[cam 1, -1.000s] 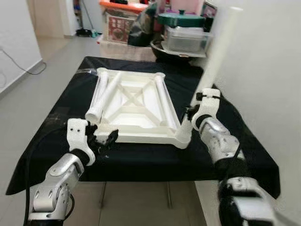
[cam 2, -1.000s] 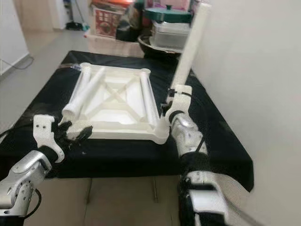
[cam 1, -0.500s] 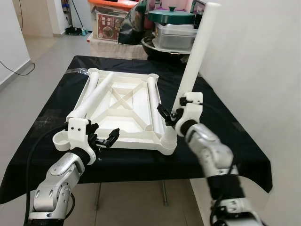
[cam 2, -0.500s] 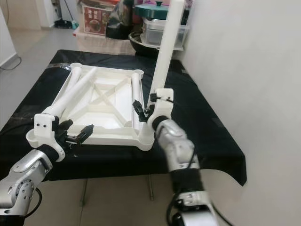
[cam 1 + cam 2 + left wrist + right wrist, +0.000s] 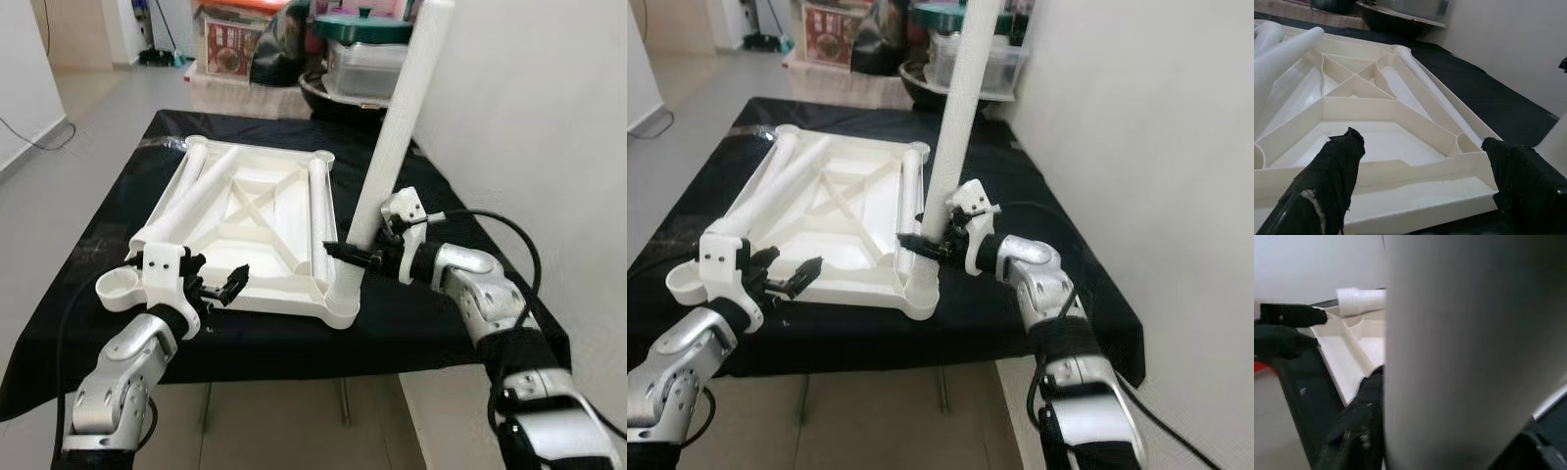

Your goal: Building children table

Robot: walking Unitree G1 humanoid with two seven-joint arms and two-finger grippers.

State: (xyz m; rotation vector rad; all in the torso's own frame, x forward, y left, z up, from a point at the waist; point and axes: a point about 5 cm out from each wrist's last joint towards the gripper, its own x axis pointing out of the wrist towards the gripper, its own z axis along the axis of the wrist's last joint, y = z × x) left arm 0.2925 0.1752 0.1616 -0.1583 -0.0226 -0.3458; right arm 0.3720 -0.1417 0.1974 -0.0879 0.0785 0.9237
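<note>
Black cloth covers a low work table (image 5: 460, 323) pushed close to a white wall on the right, with storage boxes and a lidded pot crowded at its far end. On it lies the white plastic tabletop (image 5: 260, 220), upside down so its ribbed underside and corner sockets face up — the sensible way to fit legs.

The right gripper (image 5: 355, 256) has its black fingers clamped around the lower part of an upright white leg tube (image 5: 397, 137), just above where the tube meets the near right corner socket (image 5: 340, 299). The tube leans slightly to the right as it rises; judging by that, it is being seated or straightened in the socket and is probably not fully home. In the right wrist view the tube sits pressed against the camera, with the finger edges dark on either side.

The left gripper (image 5: 219, 289) hovers at the near edge of the tabletop, close to the near left corner socket (image 5: 120, 287), its fingers spread apart and holding nothing. The left wrist view shows both fingers (image 5: 1334, 169) wide of the tray's rim — likely placed to steady the piece while the right arm pushes.

Two more leg tubes lie loose across the left side of the underside (image 5: 201, 196), and another rests along the right rail (image 5: 318, 211), near the gripped tube. Three sockets look unfilled, so the build seems to be at an early stage.
</note>
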